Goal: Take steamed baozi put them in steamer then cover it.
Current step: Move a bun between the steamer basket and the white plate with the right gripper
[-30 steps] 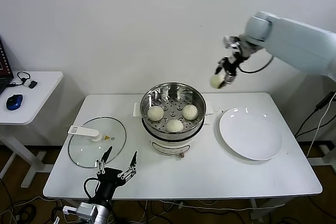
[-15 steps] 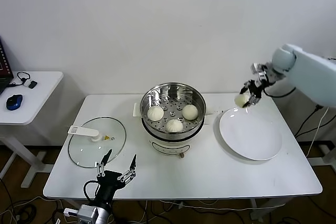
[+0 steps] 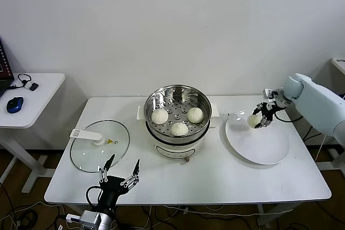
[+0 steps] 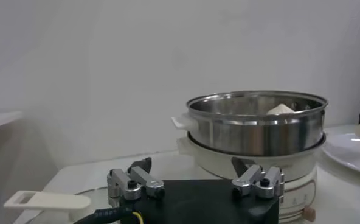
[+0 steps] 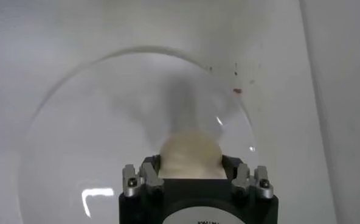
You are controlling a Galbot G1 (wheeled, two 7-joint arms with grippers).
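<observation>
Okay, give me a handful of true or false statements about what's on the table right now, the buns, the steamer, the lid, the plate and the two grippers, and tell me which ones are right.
1. Three baozi lie in the steamer. True.
2. The cover sits on the steamer. False: it lies flat on the table, on the steamer's left.
3. The right gripper holds a baozi over the plate. True.
4. The left gripper is shut on the cover's handle. False: it is open, at the table's front edge, touching nothing.
5. The plate lies left of the steamer. False: it lies to its right.
</observation>
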